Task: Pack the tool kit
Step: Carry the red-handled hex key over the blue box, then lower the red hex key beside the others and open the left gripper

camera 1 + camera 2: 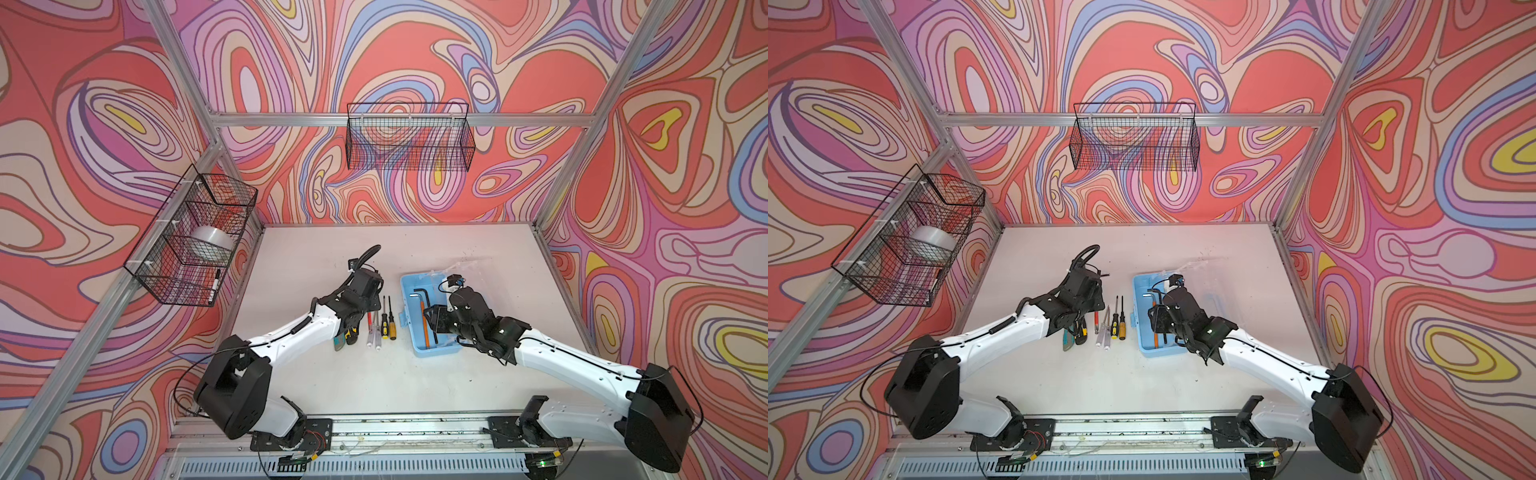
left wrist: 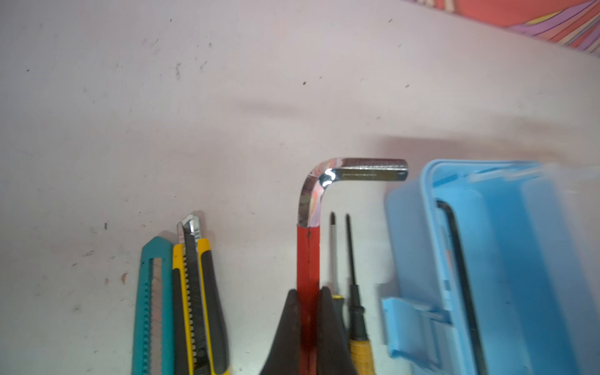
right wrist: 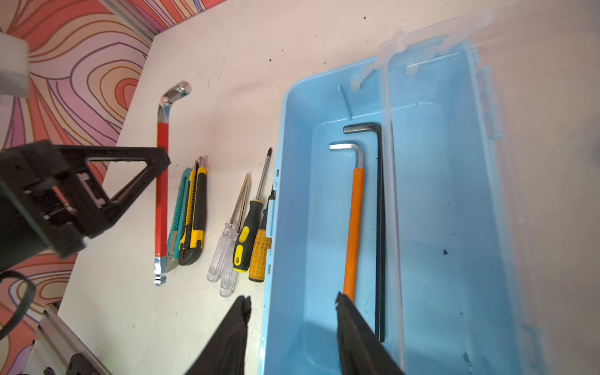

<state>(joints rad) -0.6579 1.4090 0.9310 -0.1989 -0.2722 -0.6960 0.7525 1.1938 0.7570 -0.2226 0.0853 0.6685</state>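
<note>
The tool kit [image 1: 436, 352] [image 1: 1163, 351] [image 3: 298, 194] is a light-blue box on the white table, its clear lid [image 3: 535, 162] folded back. Inside lie an orange-sleeved hex key [image 3: 354, 227] and a black hex key [image 3: 380, 227]. My left gripper [image 2: 308, 293] [image 3: 162, 159] is shut on a red-sleeved hex key [image 2: 308, 259] [image 3: 161, 194] left of the box. Beside it lie two utility knives [image 3: 188, 217] [image 2: 191, 292] and several screwdrivers [image 3: 246, 233] [image 1: 388, 320]. My right gripper [image 3: 293, 300] is open, held above the inside of the box.
A black wire basket [image 1: 409, 137] hangs on the back wall. Another wire basket [image 1: 195, 237] on the left wall holds a white bowl and a marker [image 1: 215, 284]. Aluminium frame posts stand at the table's corners.
</note>
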